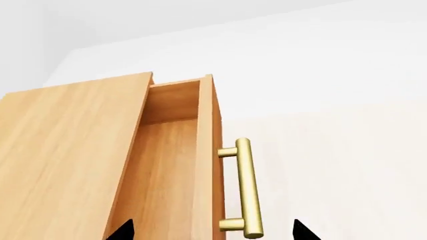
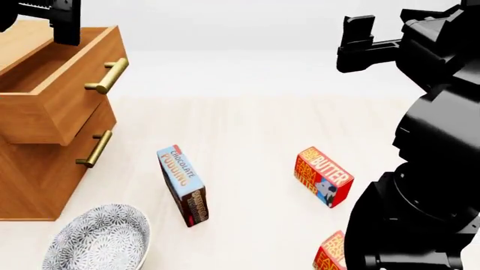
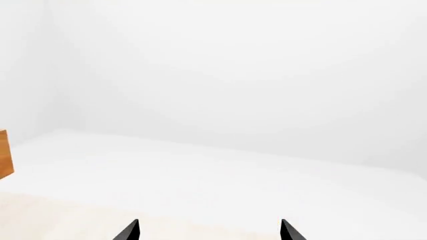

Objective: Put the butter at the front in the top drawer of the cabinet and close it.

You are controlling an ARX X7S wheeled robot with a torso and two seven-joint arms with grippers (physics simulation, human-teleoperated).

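Two red-orange butter cartons lie on the floor. One (image 2: 322, 175) is in the open at centre right. The nearer one (image 2: 333, 253) is at the front, half hidden behind my right arm. The cabinet (image 2: 37, 180) stands at the left with its top drawer (image 2: 53, 107) pulled out, brass handle (image 2: 105, 76) facing right. The drawer's inside shows nothing. My left gripper (image 2: 64, 25) hovers above the drawer, open and empty; in the left wrist view (image 1: 212, 232) its tips straddle the drawer front and handle (image 1: 243, 187). My right gripper (image 2: 356, 42) is raised high, open and empty (image 3: 208, 231).
A blue-and-brown chocolate pudding carton (image 2: 184, 184) stands on the floor between the cabinet and the butter. A patterned bowl (image 2: 101, 239) sits in front of the cabinet. The lower drawer handle (image 2: 95, 149) is shut flush. A cabinet edge (image 3: 5, 160) shows in the right wrist view.
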